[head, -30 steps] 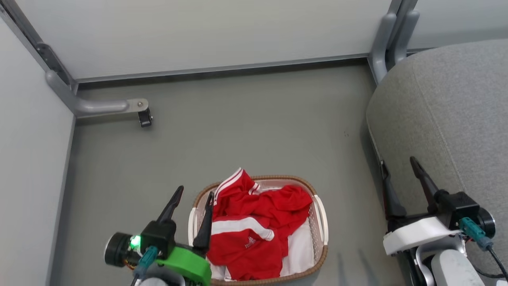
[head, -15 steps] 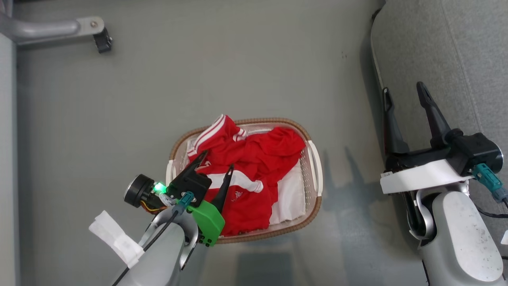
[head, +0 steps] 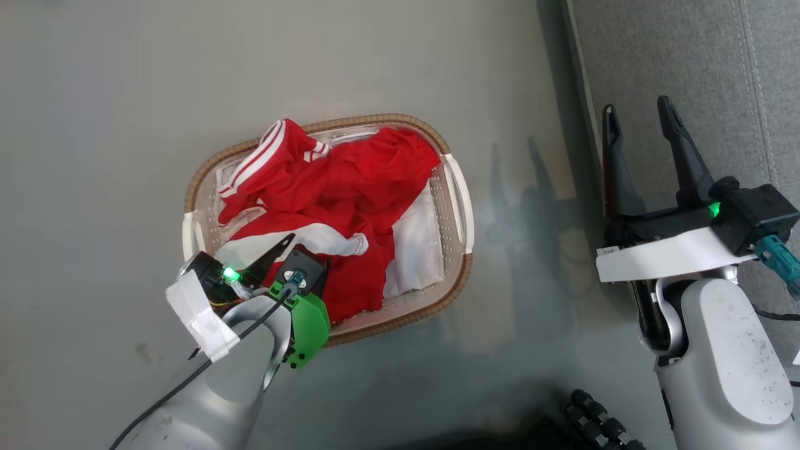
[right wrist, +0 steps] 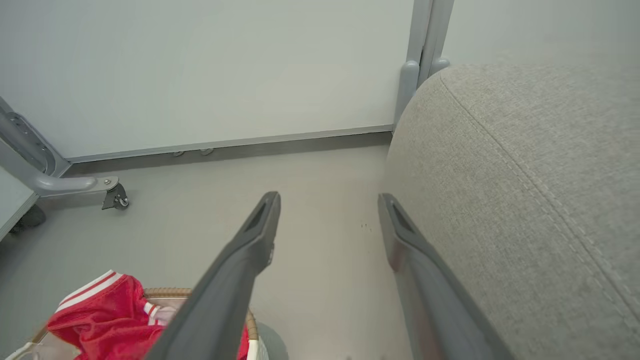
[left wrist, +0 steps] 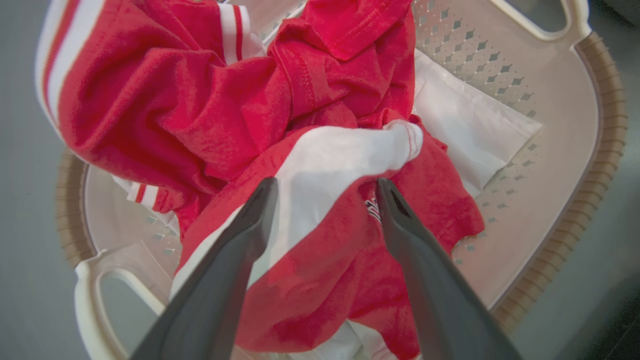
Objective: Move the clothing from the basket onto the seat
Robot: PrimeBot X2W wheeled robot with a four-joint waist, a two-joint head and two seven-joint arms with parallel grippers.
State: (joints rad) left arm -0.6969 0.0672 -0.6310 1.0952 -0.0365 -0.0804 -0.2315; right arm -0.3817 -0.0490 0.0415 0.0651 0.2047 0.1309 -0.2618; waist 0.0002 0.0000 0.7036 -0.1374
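While the red clothing [head: 350,187] sits heaped in the white basket [head: 375,117] on the floor [head: 94,125], left gripper [left wrist: 326,186] hangs over the pile, fingers spread either side of a white jersey stripe, nothing gripped. Right gripper [head: 636,107] also spread, empty, at the edge of the grey seat [head: 687,56].

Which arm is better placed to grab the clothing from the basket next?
Left. The left gripper hangs open directly above the clothing in the basket; the right gripper, open, is off by the seat.

no readable text (clothing [left wrist: 210,115] lettering obscured)
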